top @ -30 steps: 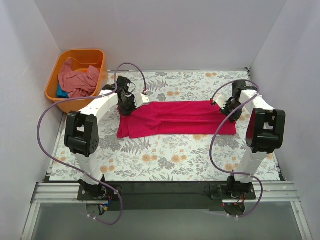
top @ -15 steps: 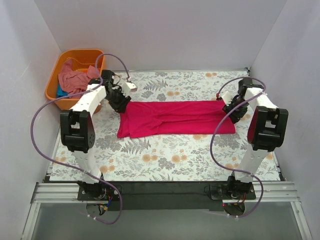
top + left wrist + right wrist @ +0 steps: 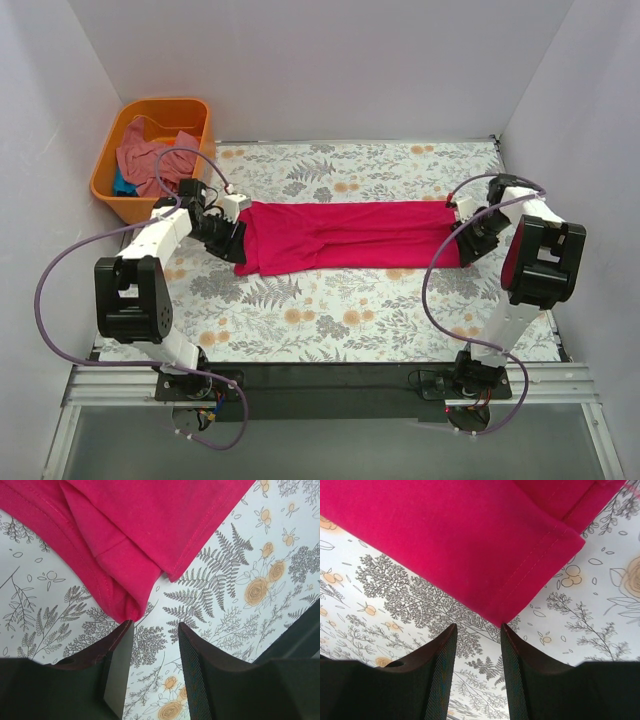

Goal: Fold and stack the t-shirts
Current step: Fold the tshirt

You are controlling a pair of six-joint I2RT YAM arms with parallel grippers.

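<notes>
Floral-clothed worktop [image 3: 350, 315], bare white walls. Over it the left fingers [image 3: 118, 670] and right fingers [image 3: 445, 672] stand apart and empty, each just off an end corner of the crimson t-shirt [image 3: 350, 235], a long folded band across mid-frame. Probably mid-fold: cross-folds and stacking remain. A salmon t-shirt [image 3: 150, 160] and a teal one [image 3: 122, 186] wait in the orange tub [image 3: 128, 208], upper left. No legible writing.

The shirt [image 3: 350, 232] lies as a long band across the middle of the cloth [image 3: 350, 315], running left to right. The left gripper [image 3: 155, 626] sits at its left end and the right gripper [image 3: 479, 626] at its right end (both gaping, nothing between the fingers). Behind the cloth's far-left corner, the tub [image 3: 160, 103] holds other shirts [image 3: 150, 160].
</notes>
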